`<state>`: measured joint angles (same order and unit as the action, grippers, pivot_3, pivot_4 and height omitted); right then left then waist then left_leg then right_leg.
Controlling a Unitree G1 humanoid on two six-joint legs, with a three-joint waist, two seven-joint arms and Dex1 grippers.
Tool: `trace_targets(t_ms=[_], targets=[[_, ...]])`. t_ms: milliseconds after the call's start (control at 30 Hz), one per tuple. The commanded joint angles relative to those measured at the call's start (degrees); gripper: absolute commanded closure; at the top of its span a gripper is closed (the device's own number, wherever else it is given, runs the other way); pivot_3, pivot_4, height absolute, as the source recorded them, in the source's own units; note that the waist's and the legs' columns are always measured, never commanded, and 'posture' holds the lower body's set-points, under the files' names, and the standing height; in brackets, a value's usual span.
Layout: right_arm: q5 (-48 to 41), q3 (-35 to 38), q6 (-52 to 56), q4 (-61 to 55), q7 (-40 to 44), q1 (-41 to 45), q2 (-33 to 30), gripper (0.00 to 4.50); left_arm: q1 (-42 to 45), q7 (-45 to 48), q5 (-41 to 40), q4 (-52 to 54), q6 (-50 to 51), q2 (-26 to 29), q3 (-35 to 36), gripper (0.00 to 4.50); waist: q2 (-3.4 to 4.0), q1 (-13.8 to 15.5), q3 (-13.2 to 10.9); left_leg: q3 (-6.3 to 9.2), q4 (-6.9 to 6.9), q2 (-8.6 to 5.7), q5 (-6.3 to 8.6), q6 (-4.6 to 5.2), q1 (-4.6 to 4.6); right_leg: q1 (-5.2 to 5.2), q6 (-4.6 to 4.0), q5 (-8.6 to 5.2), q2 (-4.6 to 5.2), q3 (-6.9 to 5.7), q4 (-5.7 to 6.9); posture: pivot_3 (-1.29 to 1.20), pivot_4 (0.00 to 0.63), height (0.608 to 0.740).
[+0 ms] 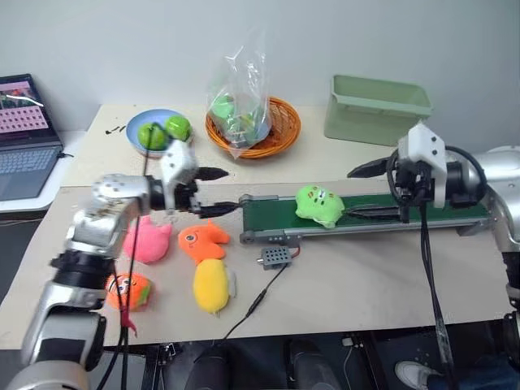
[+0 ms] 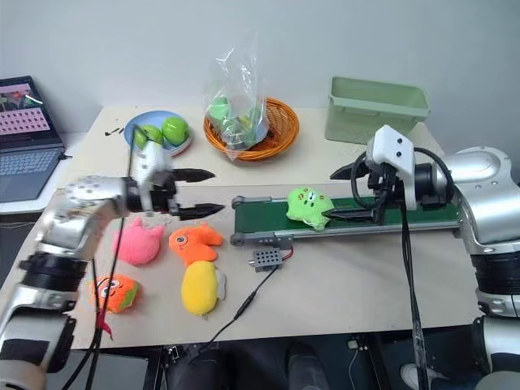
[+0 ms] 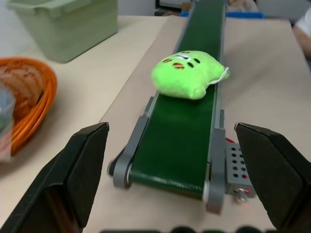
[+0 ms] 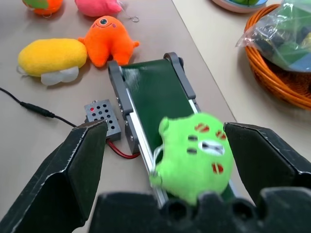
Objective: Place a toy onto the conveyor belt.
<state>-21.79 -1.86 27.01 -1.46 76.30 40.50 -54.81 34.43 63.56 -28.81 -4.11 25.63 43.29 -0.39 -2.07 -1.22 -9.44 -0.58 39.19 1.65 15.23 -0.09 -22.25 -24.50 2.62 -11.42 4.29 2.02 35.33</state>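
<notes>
- Sitting on the dark green conveyor belt (image 1: 366, 215) is the lime-green toy (image 1: 318, 204), near the belt's left end, face upward; one edge hangs slightly over the near rail.
- Left end effector (image 1: 213, 192) hovers just off the belt's left end, fingers spread wide and holding nothing, pointing along the belt toward the toy.
- Right end effector (image 1: 366, 192) is over the belt on the toy's other side, fingers spread and not gripping; the lower finger is held well above the belt with its tip just beside the toy, though contact cannot be judged.
- Small grey control box (image 1: 274, 257) lies on the bench (image 1: 366, 284) just in front of the belt's left end, a wire trailing from it.
- Pink plush (image 1: 148, 241), orange plush (image 1: 203, 240), yellow plush (image 1: 212, 285) and a round orange toy (image 1: 127, 291) lie on the bench near the left arm.
- Farther back stand a blue plate (image 1: 138, 123) of green apples (image 1: 163, 132), an orange basket (image 1: 280, 122) holding a clear bag (image 1: 241, 93), and a pale green bin (image 1: 378, 108).
- Laptop (image 1: 26, 138) sits at the far left.
</notes>
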Motion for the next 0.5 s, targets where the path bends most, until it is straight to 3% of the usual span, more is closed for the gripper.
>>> trace_targets(t_ms=[33,267,500], targets=[[-2.4,2.5,0.4,-0.2,0.9,2.0,-0.2,0.0,-5.2,-1.9,-5.0,8.0,5.6,3.4,8.0,0.08,0.02,0.1,0.0,0.0,0.0,0.0,0.0,0.0,-0.01,-0.01,0.0,0.0,0.01,0.0,0.0,0.0,0.15,0.74],[-5.9,3.7,2.2,0.3,1.4,1.5,1.4,0.0,-10.3,-11.7,-15.3,20.3,16.8,2.4,17.8,0.08,0.03,1.1,0.0,0.01,0.0,-0.01,0.01,0.01,0.0,0.03,0.0,0.0,0.07,-0.05,-0.19,0.0,0.15,0.74],[-6.4,3.2,2.1,1.1,1.1,2.6,3.5,0.0,-9.3,-16.3,-17.3,24.1,18.6,1.0,17.5,0.08,0.03,0.7,0.0,-0.02,0.0,-0.03,0.01,0.01,0.05,0.04,-0.01,0.01,0.04,0.01,-0.19,0.0,0.15,0.74]])
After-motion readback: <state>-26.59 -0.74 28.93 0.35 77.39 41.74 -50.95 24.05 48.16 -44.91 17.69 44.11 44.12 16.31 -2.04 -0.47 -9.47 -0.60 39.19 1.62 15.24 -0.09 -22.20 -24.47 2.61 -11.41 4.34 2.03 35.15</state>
